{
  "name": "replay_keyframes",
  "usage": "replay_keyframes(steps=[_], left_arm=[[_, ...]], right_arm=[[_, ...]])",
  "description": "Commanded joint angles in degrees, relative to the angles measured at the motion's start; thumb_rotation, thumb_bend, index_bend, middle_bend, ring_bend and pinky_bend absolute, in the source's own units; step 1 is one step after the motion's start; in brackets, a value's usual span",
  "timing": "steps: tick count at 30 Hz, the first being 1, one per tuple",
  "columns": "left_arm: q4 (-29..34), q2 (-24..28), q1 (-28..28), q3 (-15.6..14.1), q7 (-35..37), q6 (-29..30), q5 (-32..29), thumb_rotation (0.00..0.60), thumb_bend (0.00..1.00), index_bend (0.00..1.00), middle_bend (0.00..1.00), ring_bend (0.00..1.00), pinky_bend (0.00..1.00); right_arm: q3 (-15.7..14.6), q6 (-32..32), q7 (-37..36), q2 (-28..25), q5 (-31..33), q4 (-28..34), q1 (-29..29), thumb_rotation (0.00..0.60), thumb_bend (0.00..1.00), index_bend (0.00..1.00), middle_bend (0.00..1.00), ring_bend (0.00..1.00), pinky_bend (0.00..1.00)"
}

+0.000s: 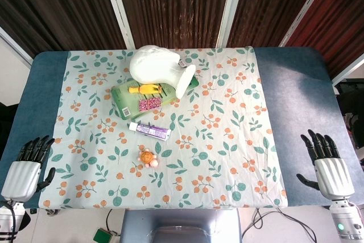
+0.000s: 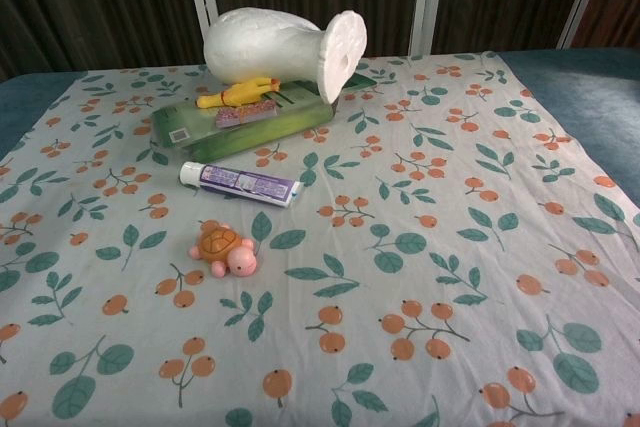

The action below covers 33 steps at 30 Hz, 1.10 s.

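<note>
So both hands are parked at the near corners of the table (image 1: 318, 78), palms down, fingers spread and holding nothing. The left hand (image 1: 25, 169) sits just off the left edge of the floral cloth (image 1: 227, 140), the right hand (image 1: 327, 166) off the cloth on the bare blue surface. Neither shows up in the chest view.

Everything lies ahead of the left fingers and off toward the middle, well apart from both hands, but clearly closer to the left one. Biggest first: the white foam head (image 1: 156, 66) lies tipped on its side at the far end, its flat base facing the right-hand side. It rests partly on the green pack (image 1: 128, 103), which also carries a yellow rubber chicken (image 1: 145, 89) and a small pink patterned piece (image 1: 149, 104).

Nearer is the toothpaste tube (image 1: 149, 131), lying flat, long axis running roughly crosswise to the left fingers, cap end toward the left hand. Closest of all is the little toy turtle (image 1: 148, 157), just this side of the tube, upright on the cloth.

I'd say the left hand has the shorter reach to any of it.
</note>
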<state>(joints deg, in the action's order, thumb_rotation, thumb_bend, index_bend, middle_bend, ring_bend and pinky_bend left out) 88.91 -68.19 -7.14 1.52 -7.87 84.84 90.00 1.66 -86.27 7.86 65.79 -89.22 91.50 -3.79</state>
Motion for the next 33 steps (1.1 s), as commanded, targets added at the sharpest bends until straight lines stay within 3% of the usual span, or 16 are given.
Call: replay_keyframes(steps=[1, 7, 9, 10, 11, 13, 17, 23, 33], left_arm=[[0.1, -0.1, -0.3, 0.0, -0.2, -0.4, 0.1, 0.6, 0.43, 0.0, 0.02, 0.0, 0.1], [-0.1, -0.4, -1.0, -0.3, -0.2, -0.8, 1.0, 0.6, 0.43, 0.0, 0.03, 0.04, 0.11], [-0.8, -1.1, -1.4, -0.7, 0.2, -0.4, 2.9, 0.6, 0.43, 0.01, 0.05, 0.17, 0.24], [-2.2, -2.9, -2.0, -1.1, 0.8, 0.7, 5.8, 0.6, 0.43, 0.04, 0.08, 0.3, 0.41], [-7.1, -8.1, -3.4, -1.1, 0.8, 2.1, 10.0, 0.6, 0.43, 0.06, 0.1, 0.37, 0.51], [-13.5, -13.4, -4.5, -0.4, 0.2, 3.1, 11.5, 0.6, 0.43, 0.12, 0.15, 0.56, 0.75], [-21.9, -20.7, -8.0, 1.1, -4.8, -0.4, 11.4, 0.6, 0.43, 0.16, 0.2, 0.72, 0.95], [-25.6, -25.8, -12.2, 1.3, -7.0, -6.6, 10.0, 0.6, 0.43, 0.16, 0.17, 0.82, 1.0], [-26.8, -30.0, -15.6, -0.6, -9.4, -11.3, 9.6, 0.6, 0.43, 0.17, 0.18, 0.86, 1.0]], right_arm=[[0.1, 0.0, 0.7, 0.0, 0.6, 0.0, 0.2, 0.6, 0.17, 0.0, 0.0, 0.0, 0.0], [-0.1, -0.7, 0.9, -0.3, 0.5, 0.6, 0.8, 0.6, 0.17, 0.0, 0.0, 0.0, 0.0], [-0.3, -1.4, 0.5, -0.5, -0.3, 0.8, 1.1, 0.6, 0.17, 0.0, 0.0, 0.0, 0.0], [-0.7, -1.8, 0.6, -0.6, -0.8, 0.8, 1.4, 0.6, 0.17, 0.0, 0.0, 0.0, 0.0], [-1.1, -1.5, 0.6, -0.8, -1.1, 1.2, 1.5, 0.6, 0.17, 0.0, 0.0, 0.0, 0.0], [-1.4, -1.2, 0.4, -1.0, -1.4, 1.5, 1.4, 0.6, 0.17, 0.0, 0.0, 0.0, 0.0], [-2.0, -0.7, 0.2, -1.1, -2.8, 1.8, 1.2, 0.6, 0.17, 0.0, 0.0, 0.0, 0.0], [-1.9, -0.3, -0.9, -1.8, -2.4, 1.9, 1.0, 0.6, 0.17, 0.0, 0.0, 0.0, 0.0], [-1.6, -0.7, -2.1, -2.8, -1.8, 2.0, 1.5, 0.6, 0.17, 0.0, 0.0, 0.0, 0.0]])
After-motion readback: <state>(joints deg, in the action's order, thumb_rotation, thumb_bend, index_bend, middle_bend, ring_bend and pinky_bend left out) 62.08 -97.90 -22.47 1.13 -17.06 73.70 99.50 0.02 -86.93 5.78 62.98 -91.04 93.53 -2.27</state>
